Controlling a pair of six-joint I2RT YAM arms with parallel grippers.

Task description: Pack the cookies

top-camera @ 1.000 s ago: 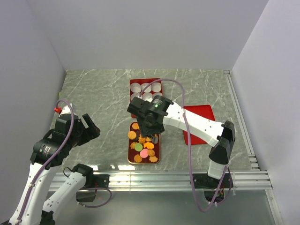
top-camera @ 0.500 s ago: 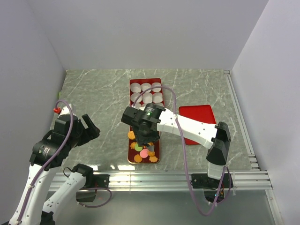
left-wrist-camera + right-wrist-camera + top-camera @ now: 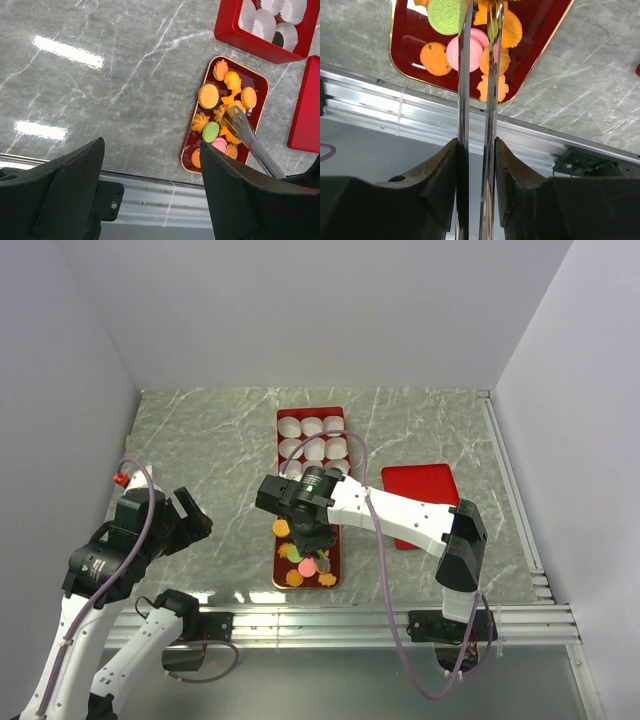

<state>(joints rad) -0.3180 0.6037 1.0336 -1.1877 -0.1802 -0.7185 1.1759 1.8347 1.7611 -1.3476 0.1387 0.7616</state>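
Observation:
The cookies (image 3: 303, 554), mostly orange with a green (image 3: 210, 131) and a pink one (image 3: 218, 145), lie in a red gold-rimmed tray (image 3: 276, 573). My right gripper (image 3: 306, 528) is shut on metal tongs (image 3: 490, 100). The tong tips (image 3: 235, 120) hang among the orange cookies in the near half of the tray, a little apart. The tips themselves are cut off in the right wrist view, so I cannot tell if they hold a cookie. The green (image 3: 445, 15) and pink (image 3: 462, 52) cookies lie beside the tongs. My left gripper (image 3: 188, 514) is open and empty, above the table left of the tray (image 3: 260, 82).
A red box with white paper cups (image 3: 311, 436) stands just behind the tray; it also shows in the left wrist view (image 3: 240, 40). A flat red lid (image 3: 425, 495) lies to the right. The metal rail (image 3: 380, 620) runs along the near edge.
My right arm has swung toward the near side, uncovering the cup box and bringing the tongs down over the near half of the tray. The left arm has barely moved.

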